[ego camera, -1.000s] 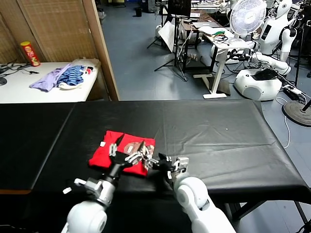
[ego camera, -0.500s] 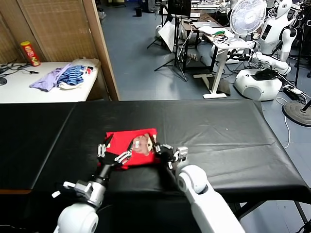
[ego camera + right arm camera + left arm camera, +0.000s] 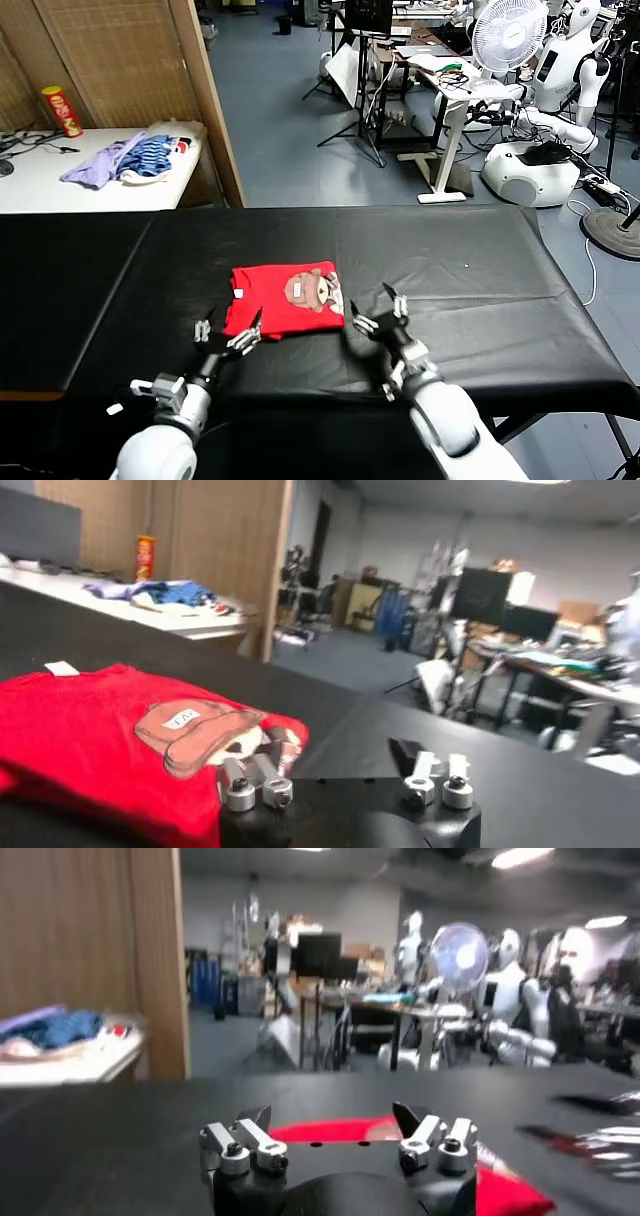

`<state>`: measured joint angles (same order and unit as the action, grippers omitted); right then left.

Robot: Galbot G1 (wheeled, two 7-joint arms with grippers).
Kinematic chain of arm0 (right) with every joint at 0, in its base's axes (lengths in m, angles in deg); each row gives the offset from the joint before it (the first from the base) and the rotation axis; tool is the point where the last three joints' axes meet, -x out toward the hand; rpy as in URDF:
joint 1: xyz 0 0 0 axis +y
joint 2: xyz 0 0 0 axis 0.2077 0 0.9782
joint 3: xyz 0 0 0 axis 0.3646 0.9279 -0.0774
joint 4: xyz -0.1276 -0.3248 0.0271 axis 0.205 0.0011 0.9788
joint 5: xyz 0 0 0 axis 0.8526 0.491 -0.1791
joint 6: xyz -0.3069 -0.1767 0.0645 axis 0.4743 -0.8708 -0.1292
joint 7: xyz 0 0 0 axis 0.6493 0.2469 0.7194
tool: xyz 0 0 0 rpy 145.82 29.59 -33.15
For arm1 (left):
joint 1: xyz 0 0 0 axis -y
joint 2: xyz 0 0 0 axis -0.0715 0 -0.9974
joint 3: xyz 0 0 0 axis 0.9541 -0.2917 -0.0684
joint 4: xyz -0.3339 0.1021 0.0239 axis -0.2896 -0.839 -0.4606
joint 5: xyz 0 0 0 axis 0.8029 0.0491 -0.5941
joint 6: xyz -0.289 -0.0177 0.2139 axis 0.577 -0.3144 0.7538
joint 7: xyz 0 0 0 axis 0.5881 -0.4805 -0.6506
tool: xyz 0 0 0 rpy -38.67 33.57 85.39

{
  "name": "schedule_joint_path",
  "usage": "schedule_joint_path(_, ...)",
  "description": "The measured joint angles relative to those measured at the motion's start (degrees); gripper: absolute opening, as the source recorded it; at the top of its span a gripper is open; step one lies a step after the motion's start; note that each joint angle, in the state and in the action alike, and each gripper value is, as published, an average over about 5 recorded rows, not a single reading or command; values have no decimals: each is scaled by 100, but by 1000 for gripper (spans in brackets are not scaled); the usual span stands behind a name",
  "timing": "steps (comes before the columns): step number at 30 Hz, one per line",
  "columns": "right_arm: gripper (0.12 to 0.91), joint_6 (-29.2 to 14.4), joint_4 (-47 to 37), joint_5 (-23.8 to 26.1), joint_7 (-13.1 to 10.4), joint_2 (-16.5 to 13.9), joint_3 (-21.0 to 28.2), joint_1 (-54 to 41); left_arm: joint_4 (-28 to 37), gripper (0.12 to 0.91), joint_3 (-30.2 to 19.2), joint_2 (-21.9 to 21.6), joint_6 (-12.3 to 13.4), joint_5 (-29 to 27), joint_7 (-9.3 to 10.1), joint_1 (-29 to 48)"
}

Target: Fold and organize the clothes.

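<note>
The red T-shirt (image 3: 285, 298) lies folded into a flat rectangle on the black-covered desk (image 3: 480, 290), and we take it as our landmark. Its long axis runs across the desk from the robot's left to its right. The cartoon print (image 3: 312, 288) faces up on the half toward the robot's right, with the figure's cap toward the left, and the small white neck label (image 3: 238, 293) sits at the shirt's far left corner, so we read the neck end as pointing left.

Our left gripper (image 3: 229, 333) hovers just off the shirt's near left corner, fingers spread apart and holding nothing; in the left wrist view the same gripper (image 3: 338, 1144) shows its two finger pairs well apart with the red cloth (image 3: 420, 1158) beyond them.

Our right gripper (image 3: 380, 313) sits just beside the shirt's near right corner, clear of the fabric, its fingers also spread wide and empty. In the right wrist view that gripper (image 3: 345, 782) stands beside the printed face (image 3: 205, 735) of the shirt.

Well behind the shirt, on a white side table (image 3: 60, 180), lie a lilac garment (image 3: 95, 162) and a blue-striped garment (image 3: 152, 155).
</note>
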<state>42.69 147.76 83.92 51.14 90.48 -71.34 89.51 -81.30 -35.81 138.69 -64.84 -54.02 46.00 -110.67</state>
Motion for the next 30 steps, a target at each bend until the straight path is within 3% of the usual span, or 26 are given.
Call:
schedule_joint_path(5,797,-17,845,-154,-205,0,-501,1211,-192,798,109,-366,-66,190,167,-225)
schedule_joint_path(10,798,41,1711,-429,-374,220,-1096,2304,-429,798,330,-688,6,222,236,-644)
schedule_joint_path(16,798,60,2480,-491,-436,494,-1698,3239,-719,798,531,-879,35,414,484,-1265)
schedule_joint_path(23,798,-236,2580,-177,-561,637,-2046,3941,-1265,798,919,-910,-425,979,844,-1928)
schedule_joint_path(30,798,-510,2360,-133,-699,753,-2037,4243,-1561,798,1272,-943,-630,995,757,-2324)
